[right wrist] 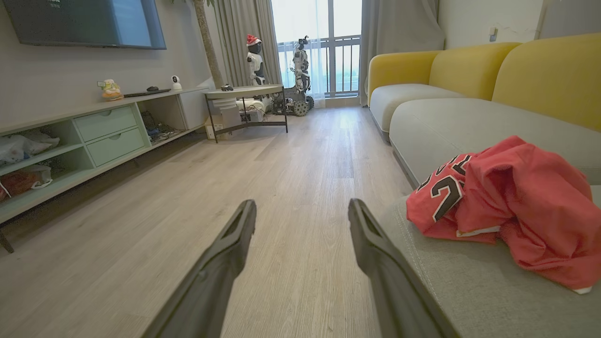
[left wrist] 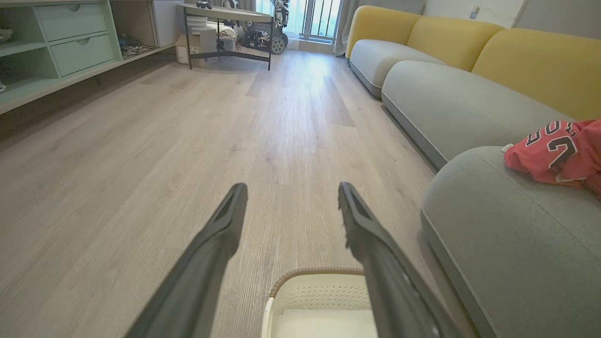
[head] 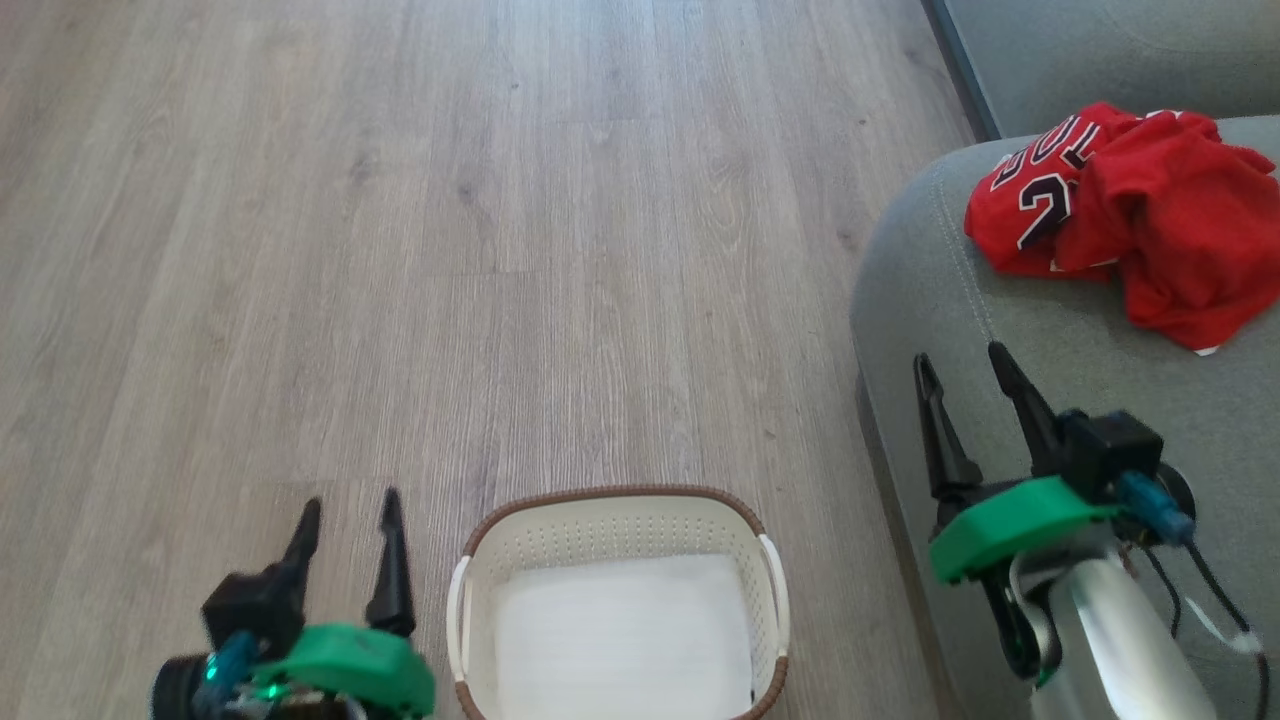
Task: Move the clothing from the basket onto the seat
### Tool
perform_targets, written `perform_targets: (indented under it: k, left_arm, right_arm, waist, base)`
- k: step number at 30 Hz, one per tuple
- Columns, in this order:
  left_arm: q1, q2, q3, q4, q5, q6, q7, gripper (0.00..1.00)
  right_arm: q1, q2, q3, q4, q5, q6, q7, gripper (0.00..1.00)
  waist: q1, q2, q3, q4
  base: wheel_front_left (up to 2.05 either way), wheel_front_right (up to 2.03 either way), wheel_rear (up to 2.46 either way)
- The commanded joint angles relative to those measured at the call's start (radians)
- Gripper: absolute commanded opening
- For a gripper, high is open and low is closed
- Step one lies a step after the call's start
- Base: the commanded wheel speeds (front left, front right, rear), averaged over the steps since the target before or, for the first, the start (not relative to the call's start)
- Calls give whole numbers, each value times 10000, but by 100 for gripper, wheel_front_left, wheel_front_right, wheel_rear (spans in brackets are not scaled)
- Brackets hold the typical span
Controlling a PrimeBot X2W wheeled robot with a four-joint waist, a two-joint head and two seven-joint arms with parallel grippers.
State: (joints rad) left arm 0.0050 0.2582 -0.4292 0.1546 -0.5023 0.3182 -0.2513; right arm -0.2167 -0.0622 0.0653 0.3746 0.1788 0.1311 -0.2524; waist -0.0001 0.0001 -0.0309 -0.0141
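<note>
Left hand (head: 350,500) spread wide, empty, over pale wood-grain floor (head: 400,250). Perforated cream basket (head: 620,493), braided brown rim, sat near centre, flat white bottom showing. Right hand (head: 958,355) wide, empty, at left edge of rounded grey-green seat (head: 1000,330). Crumpled red clothing (head: 1150,210) lay far right on the seat. Right wrist view took in yellow backrests (right wrist: 469,65) and mint drawer unit (right wrist: 108,131).

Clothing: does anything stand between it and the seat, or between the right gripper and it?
Nothing visible does. The clothing already lies heaped on the seat, and the visible inside of the basket is bare white. The right gripper, open, is over the seat's front edge, with bare cushion between it and the clothing.
</note>
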Motion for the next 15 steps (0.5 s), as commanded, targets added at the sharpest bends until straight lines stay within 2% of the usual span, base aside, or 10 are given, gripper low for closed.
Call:
perform_targets:
  k: [1, 6, 15]
  left_arm:
    - [-193, 259, 604, -471, 142, 68, -104, 100]
    - [562, 135, 1260, -1002, 447, -1, -104, 100]
    - [1310, -224, 2102, -1221, 990, -446, -104, 100]
  right_arm:
    - [-123, 117, 239, -508, 3, -4, -93, 100]
    - [521, 118, 134, -1124, -44, -4, -93, 100]
    - [1431, 119, -248, -1637, 141, -4, -93, 100]
  waist:
    - [1, -1, -22, -6]
    - [1, -1, -64, 9]
    - [1, -1, -65, 119]
  base:
    - [0, 0, 0]
    - [0, 0, 0]
    - [0, 0, 0]
